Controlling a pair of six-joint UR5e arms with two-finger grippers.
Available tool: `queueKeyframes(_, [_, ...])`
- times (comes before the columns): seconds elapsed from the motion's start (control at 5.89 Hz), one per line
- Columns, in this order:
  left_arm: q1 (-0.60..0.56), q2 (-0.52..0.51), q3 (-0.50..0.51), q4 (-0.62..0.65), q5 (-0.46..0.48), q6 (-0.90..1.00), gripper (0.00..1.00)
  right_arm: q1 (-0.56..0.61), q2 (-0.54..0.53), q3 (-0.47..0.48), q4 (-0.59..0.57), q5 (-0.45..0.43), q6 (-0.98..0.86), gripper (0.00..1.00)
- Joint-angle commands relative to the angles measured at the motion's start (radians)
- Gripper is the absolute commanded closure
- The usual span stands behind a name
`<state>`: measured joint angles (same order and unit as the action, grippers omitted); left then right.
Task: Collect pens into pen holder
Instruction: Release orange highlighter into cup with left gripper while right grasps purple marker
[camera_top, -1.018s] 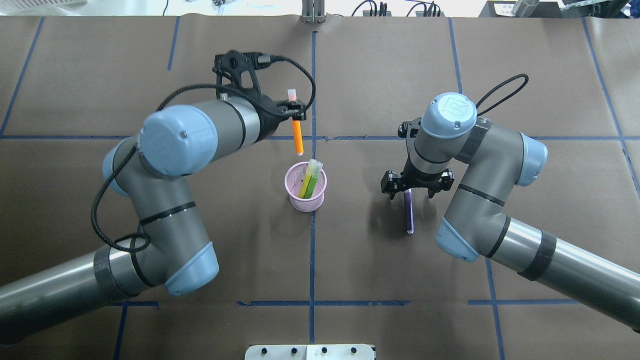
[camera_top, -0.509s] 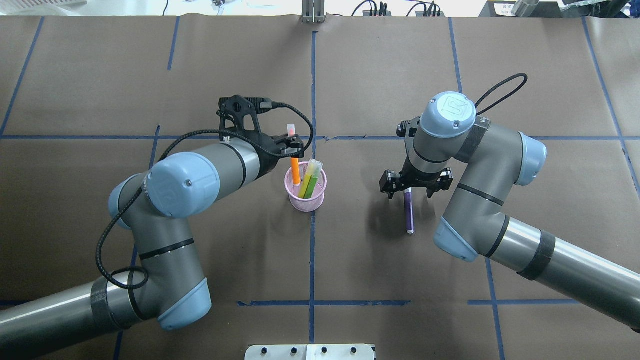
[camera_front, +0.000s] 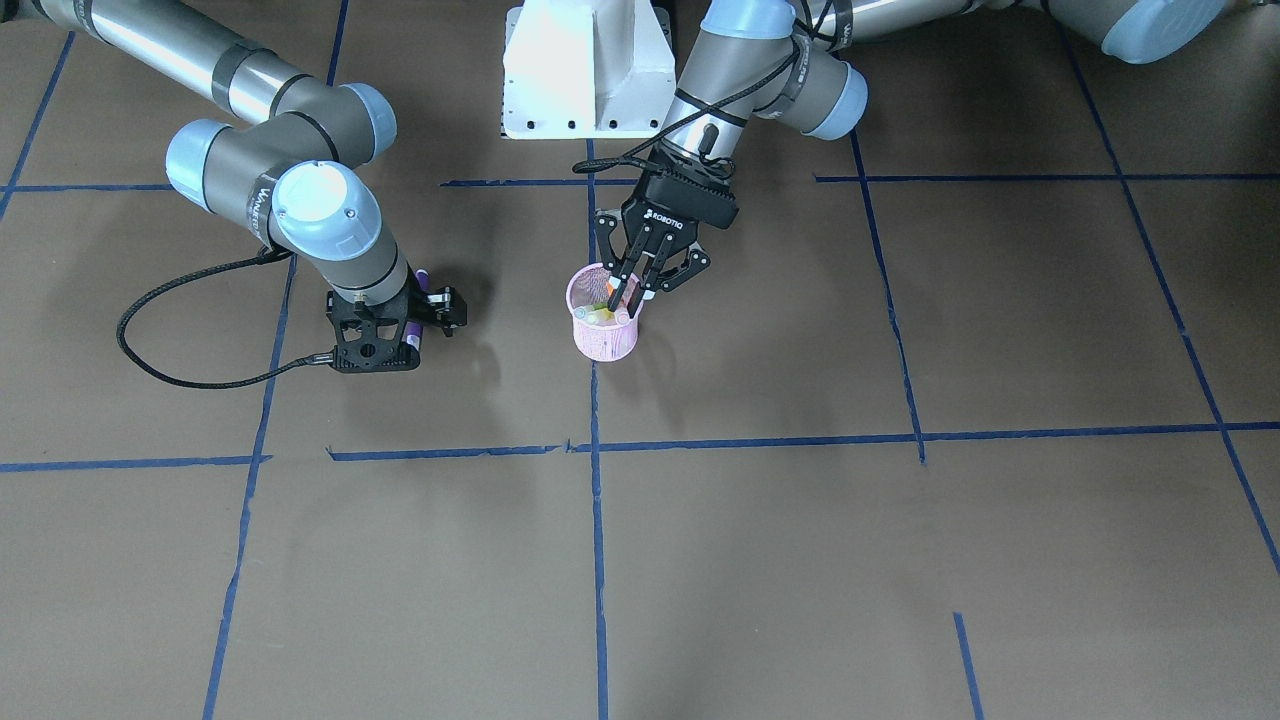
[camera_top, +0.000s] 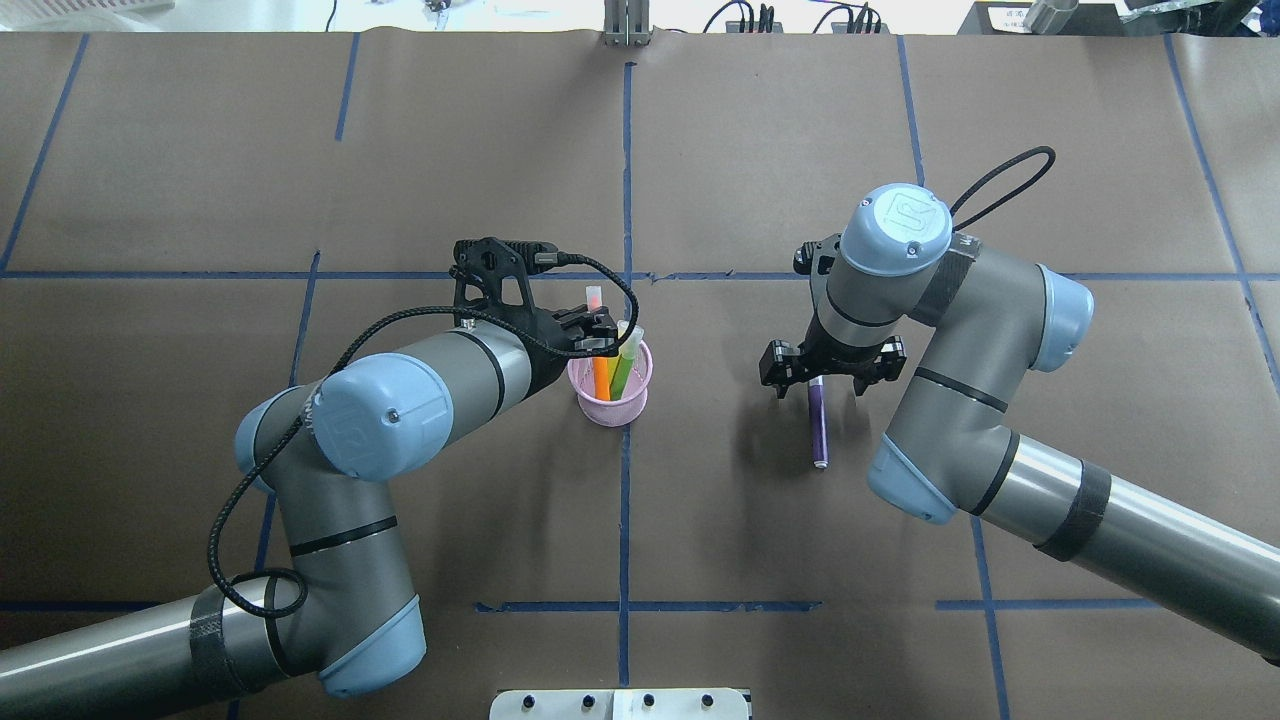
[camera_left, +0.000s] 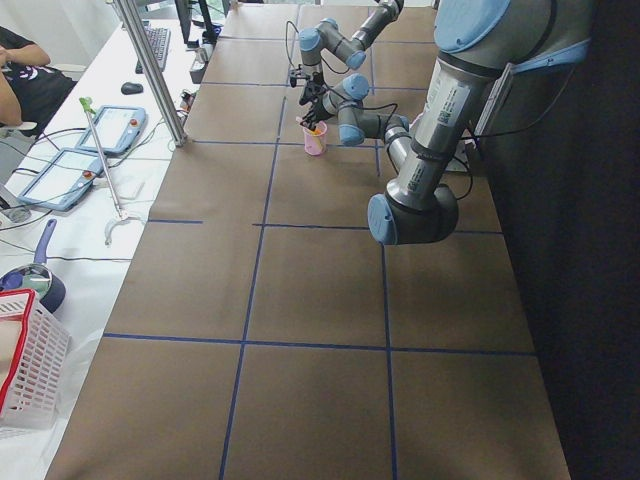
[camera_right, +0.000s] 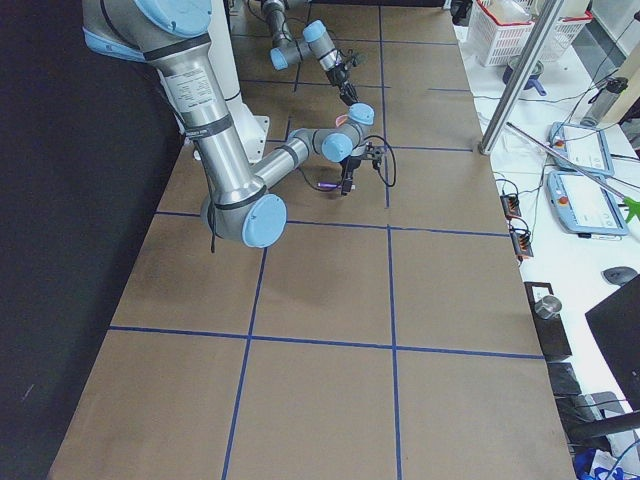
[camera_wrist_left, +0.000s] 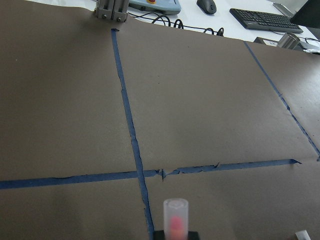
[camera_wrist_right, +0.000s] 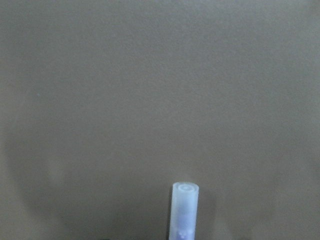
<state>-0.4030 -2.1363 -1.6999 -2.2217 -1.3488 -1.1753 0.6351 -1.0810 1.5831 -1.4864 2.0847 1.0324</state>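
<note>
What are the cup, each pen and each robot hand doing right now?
Round pink wire-mesh cup, upright.
Slim orange pen, standing in cup, gripped.
Bright green pen, leaning inside cup.
Slim purple pen, flat on table.
Left gripper, shut on orange pen.
Right gripper, over purple pen, wide open.

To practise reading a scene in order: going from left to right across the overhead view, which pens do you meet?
orange pen → green pen → purple pen. The pink pen holder overlaps the first two, so it is left out of the order.
</note>
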Motion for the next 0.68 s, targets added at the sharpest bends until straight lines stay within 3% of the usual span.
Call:
queueKeyframes(0.0, [0.004, 0.001, -0.006, 0.001, -0.007, 0.005, 0.39, 0.0, 0.0, 0.0, 0.0, 0.0, 0.0, 0.0])
queueKeyframes(0.17, [0.006, -0.001, -0.012, 0.001, -0.007, 0.005, 0.0, 0.0, 0.001, 0.0, 0.0, 0.0, 0.0, 0.0])
queueKeyframes(0.51, [-0.002, -0.004, -0.026, 0.005, -0.009, 0.013, 0.0, 0.0, 0.003, 0.0, 0.0, 0.002, 0.0, 0.0])
